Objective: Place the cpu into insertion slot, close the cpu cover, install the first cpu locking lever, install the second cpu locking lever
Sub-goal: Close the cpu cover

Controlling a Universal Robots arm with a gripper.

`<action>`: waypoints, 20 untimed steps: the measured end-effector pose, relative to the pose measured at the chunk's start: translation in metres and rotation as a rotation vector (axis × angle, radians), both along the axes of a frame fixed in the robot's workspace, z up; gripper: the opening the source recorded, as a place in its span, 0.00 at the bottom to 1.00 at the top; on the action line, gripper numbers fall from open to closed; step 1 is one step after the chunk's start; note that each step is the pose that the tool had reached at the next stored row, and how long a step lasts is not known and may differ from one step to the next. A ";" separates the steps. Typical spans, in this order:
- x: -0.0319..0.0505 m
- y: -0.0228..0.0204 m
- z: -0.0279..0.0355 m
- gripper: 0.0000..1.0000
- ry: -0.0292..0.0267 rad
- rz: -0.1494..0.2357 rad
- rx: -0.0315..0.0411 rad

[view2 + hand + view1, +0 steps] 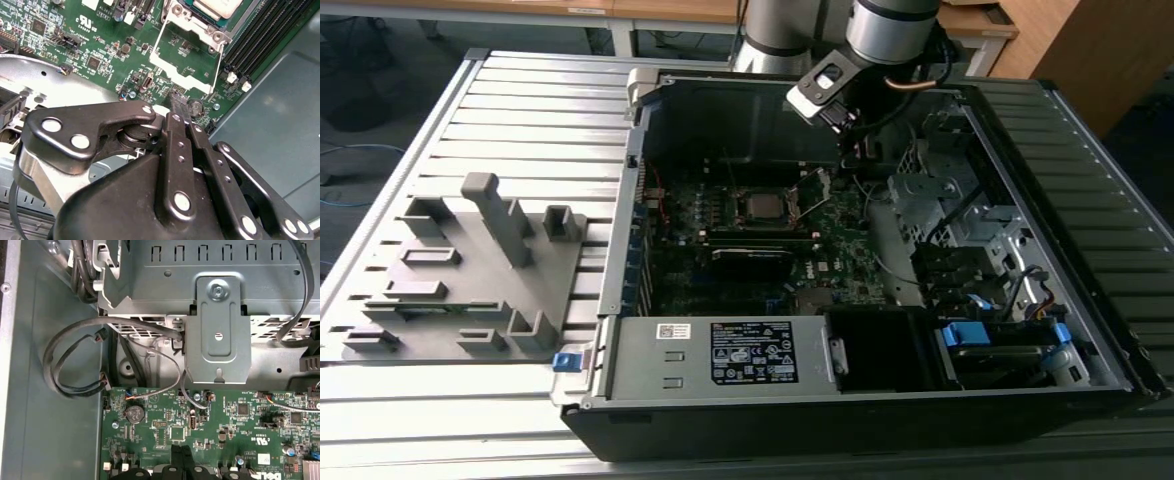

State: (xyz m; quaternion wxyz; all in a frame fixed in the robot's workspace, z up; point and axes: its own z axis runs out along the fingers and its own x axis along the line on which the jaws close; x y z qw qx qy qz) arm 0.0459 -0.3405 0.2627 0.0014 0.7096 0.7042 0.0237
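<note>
The cpu, a silver-grey square, lies in the insertion slot on the green motherboard inside the open computer case. Its corner shows in the second wrist view. The cpu cover, a thin silvery frame with a big window, stands flipped open and reaches from the slot toward my gripper. My gripper hangs over the board to the exterior view's right of the slot. In both wrist views its black fingers are pressed together with nothing between them, and the gripper's tip sits just past the cover's free edge.
Long black memory sticks run beside the slot. A grey metal drive bracket and looped black cables sit beyond the board's edge. The power supply fills the front left part of the case. A grey fixture plate lies at the exterior view's left.
</note>
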 end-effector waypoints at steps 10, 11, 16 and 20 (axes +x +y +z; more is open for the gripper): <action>0.0005 0.0000 -0.0049 0.11 0.0007 0.000 -0.0011; 0.0008 0.0000 -0.0053 0.11 0.0016 0.000 -0.0011; 0.0025 0.0001 -0.0076 0.11 0.0054 0.000 -0.0011; 0.0030 0.0000 -0.0124 0.11 0.0071 0.000 -0.0011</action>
